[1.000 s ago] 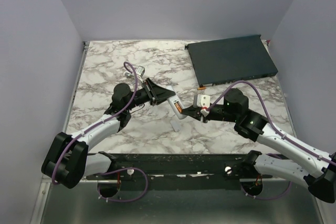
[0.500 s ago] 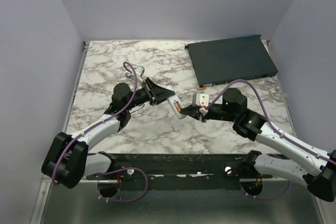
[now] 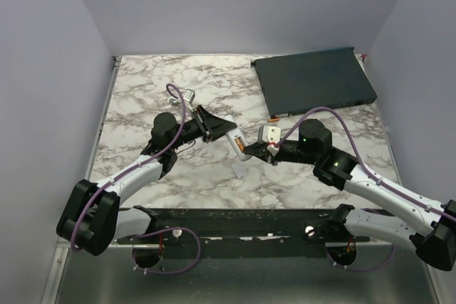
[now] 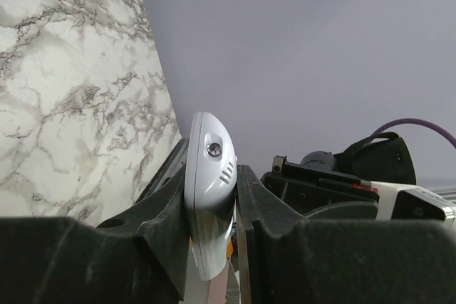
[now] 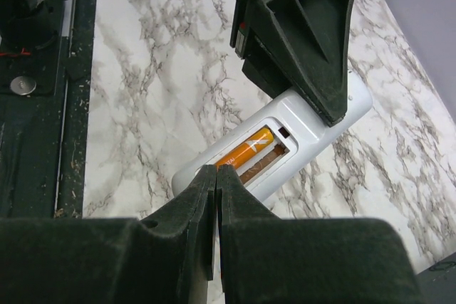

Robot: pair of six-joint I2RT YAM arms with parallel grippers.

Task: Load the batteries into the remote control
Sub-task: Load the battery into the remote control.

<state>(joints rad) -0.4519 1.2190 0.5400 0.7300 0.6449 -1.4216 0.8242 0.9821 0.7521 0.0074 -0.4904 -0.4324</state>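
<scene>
Remote control clamped in the left pincer, one of the batteries seated in its recess
The orange cell lies lengthwise in the open recess with a brown slot alongside it, right in front of the right pincer, whose fingers are clenched together with their tips at the recess's near end; a pale grey loose piece lies on the marble table near both pincers

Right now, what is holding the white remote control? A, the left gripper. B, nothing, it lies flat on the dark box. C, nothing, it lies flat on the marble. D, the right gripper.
A: the left gripper has a finger pressed against each side of the remote control, seen in the left wrist view.
</scene>
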